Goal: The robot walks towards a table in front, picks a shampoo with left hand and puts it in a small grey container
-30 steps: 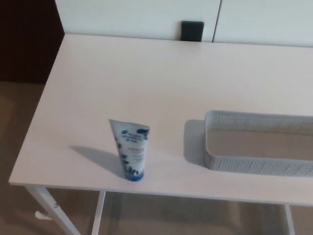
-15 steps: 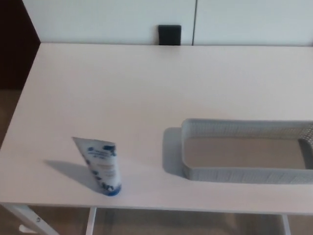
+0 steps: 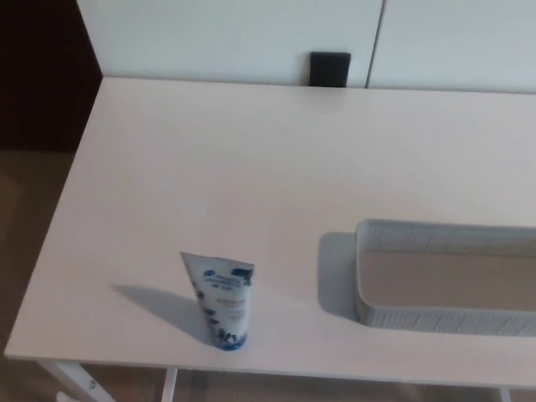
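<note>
Robot hand, left or right: neither is in frame, so the finger state cannot be told. A white-and-blue plastic shampoo tube [image 3: 219, 301] stands cap-down with its wide crimped end up, leaning slightly. It sits on the pale pinkish-white tabletop [image 3: 251, 167] at about 7 o'clock, near the front edge. A small grey mesh-walled rectangular container [image 3: 444, 319] sits at 4 o'clock, apart from the tube at its 3 o'clock and cut off by the right border. A black square block [image 3: 330, 69] is at 12 o'clock, behind the far edge.

table [image 3: 251, 167]: pale top, white legs | wall [image 3: 226, 38]: white panels, vertical seam | black square plate [image 3: 330, 69]: behind table's far edge | floor [image 3: 29, 218]: brown, left
</note>
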Available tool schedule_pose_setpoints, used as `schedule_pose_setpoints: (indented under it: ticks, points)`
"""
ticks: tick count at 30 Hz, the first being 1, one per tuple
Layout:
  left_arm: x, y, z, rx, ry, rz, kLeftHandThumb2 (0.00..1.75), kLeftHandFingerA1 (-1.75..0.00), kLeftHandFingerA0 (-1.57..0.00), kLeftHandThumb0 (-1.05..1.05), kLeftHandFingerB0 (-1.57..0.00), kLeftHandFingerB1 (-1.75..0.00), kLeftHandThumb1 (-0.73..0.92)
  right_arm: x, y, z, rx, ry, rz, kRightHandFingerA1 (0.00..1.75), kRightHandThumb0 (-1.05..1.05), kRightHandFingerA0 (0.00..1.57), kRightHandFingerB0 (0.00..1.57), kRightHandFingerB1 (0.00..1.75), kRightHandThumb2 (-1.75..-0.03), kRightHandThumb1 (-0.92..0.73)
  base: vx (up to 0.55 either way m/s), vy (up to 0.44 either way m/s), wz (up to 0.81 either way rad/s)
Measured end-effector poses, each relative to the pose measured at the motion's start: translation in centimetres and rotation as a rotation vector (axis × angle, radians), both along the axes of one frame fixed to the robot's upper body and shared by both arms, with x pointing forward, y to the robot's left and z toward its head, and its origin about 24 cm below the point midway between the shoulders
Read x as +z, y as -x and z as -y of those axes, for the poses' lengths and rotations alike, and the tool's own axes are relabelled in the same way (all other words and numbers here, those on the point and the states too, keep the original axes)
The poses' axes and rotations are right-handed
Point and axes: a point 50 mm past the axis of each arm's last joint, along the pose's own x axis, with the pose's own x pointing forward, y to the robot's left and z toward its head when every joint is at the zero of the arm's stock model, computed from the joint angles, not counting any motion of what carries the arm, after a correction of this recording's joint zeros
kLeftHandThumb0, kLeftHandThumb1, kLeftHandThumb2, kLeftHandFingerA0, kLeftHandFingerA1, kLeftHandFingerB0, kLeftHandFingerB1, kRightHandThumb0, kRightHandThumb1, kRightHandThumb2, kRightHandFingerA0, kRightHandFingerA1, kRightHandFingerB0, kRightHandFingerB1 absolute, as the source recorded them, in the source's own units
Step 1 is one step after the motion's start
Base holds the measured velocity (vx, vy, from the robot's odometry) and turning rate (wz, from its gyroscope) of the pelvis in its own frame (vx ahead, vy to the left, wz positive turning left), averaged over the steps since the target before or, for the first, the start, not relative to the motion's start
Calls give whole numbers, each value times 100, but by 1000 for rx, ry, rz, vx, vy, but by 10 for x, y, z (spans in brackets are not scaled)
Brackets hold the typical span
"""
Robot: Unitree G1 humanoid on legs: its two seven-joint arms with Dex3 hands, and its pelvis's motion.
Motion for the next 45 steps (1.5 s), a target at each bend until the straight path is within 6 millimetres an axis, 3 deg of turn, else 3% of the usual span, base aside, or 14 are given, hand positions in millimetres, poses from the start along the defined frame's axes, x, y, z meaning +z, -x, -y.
schedule_pose_setpoints:
  ticks: [2, 3, 5, 8, 9, 14, 15, 17, 26, 32, 33, 40, 41, 45]
  points:
    - [-1, 3, 0, 3, 0, -9, 60, -38, -55, -30, -24, -30, 69, -1, 2, 0, 5, 2, -9, 45, -35, 62, 50, 39, -61, -70, 0, 0, 0]
    - [-1, 5, 0, 5, 1, -13, 96, -65, -52, -23, -12, -47, 50, -1, 3, 0, 8, 3, -14, 45, -35, 60, 51, 39, -61, -70, 0, 0, 0]
    - [-1, 6, -1, 9, 1, -11, 97, -67, -53, -23, -11, -47, 51, -1, 3, 0, 12, 4, -16, 45, -35, 60, 50, 39, -61, -71, 0, 0, 0]
    - [0, 4, -1, 12, 0, -7, 97, -67, -53, -23, -11, -47, 51, -1, 2, -1, 13, 4, -12, 45, -35, 60, 50, 39, -61, -71, 0, 0, 0]
    - [0, 4, -1, 13, 0, -6, 61, -39, -58, -32, -25, -30, 68, -1, 1, -1, 14, 3, -11, 44, -36, 61, 49, 38, -61, -71, 0, 0, 0]
    - [0, 2, -1, 11, 0, 0, 61, -41, -60, -31, -25, -30, 66, 0, -2, -2, 19, 3, -6, 44, -36, 62, 49, 38, -61, -70, 0, 0, 0]
    - [0, 2, -1, 11, -1, 0, 93, -56, -35, -25, -7, -45, 48, 0, -2, -2, 20, 3, -6, 44, -35, 63, 50, 38, -61, -71, 0, 0, 0]
    - [1, 4, -2, 23, 4, 15, 59, -34, -34, -30, -19, -28, 64, 0, -2, -2, 20, 3, -6, 44, -34, 62, 49, 38, -61, -71, 0, 0, 0]
    - [22, 13, 2, 68, 51, 240, 61, -30, -14, -34, -12, -29, 53, -1, 0, -2, 23, 3, -13, 46, -36, 62, 51, 40, -61, -72, 0, 0, 0]
    - [58, 16, -4, 45, 23, 405, 62, -27, -9, -27, -9, -22, 53, -1, -1, -3, 25, 3, -11, 46, -35, 64, 51, 39, -61, -71, 0, 0, 0]
    - [63, 15, -6, 42, 15, 428, 100, -48, 0, -15, 0, -47, 59, -1, -1, -3, 25, 3, -11, 46, -35, 63, 50, 39, -61, -69, 0, 0, 0]
    - [140, -15, -36, -45, -105, 701, 92, -48, 0, -18, 0, -49, 46, -1, -2, -2, 24, 3, -8, 46, -36, 65, 51, 39, -61, -70, 0, 0, 0]
    - [151, -21, -38, -67, -117, 734, 56, -29, -10, -21, -9, -24, 46, -1, -1, -2, 23, 3, -10, 46, -35, 63, 51, 40, -61, -72, 0, 0, 0]
    - [200, -56, -41, -204, -149, 889, 66, -33, -3, -24, -3, -14, 39, -1, -1, -2, 22, 3, -11, 44, -36, 62, 50, 39, -62, -72, 0, 0, 0]
